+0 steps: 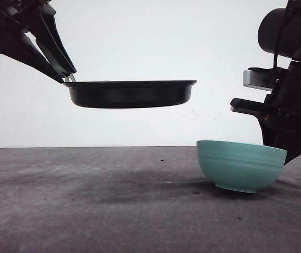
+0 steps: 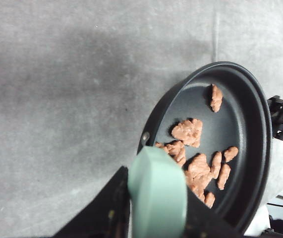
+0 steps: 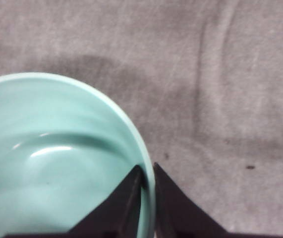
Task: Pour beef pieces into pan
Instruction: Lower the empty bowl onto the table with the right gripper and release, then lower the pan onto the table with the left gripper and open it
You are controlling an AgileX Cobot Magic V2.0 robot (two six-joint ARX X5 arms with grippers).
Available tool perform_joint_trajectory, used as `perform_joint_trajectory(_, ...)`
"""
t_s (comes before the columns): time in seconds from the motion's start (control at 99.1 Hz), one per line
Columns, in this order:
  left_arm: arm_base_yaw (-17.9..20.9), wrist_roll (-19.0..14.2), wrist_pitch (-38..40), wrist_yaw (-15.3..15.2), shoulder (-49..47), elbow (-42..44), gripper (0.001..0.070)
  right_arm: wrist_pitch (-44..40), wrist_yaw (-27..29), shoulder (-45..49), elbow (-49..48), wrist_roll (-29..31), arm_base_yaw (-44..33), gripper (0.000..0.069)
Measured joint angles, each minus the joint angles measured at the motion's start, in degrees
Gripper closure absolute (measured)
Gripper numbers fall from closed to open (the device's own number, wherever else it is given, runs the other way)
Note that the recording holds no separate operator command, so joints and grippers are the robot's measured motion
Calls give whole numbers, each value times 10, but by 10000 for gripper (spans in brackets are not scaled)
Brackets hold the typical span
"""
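Observation:
The black pan hangs level well above the table, held by its pale mint-green handle in my left gripper, which is shut on it. Inside the pan lie several orange-brown beef pieces, clustered toward the handle side. The teal ribbed bowl rests on the table at the right. My right gripper is shut on the bowl's rim, one finger inside and one outside. The bowl's inside looks empty.
Grey cloth-covered table stretches under the pan, with a dark shadow beneath it. A plain white wall stands behind. The right arm's black body rises just behind the bowl.

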Motion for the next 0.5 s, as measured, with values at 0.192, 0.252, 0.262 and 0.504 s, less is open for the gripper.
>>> perform_joint_trajectory(0.192, 0, 0, 5, -5, 0, 0, 654, 4, 24, -18, -1, 3, -2, 670)
perform_joint_trajectory(0.252, 0, 0, 7, -10, 0, 0, 654, 6, 26, -32, -1, 6, -2, 669)
perform_joint_trajectory(0.262, 0, 0, 7, -10, 0, 0, 654, 6, 27, -34, -1, 6, -2, 668)
perform_joint_trajectory(0.504, 0, 0, 24, -16, 0, 0, 654, 24, 28, -75, -1, 8, -2, 447)
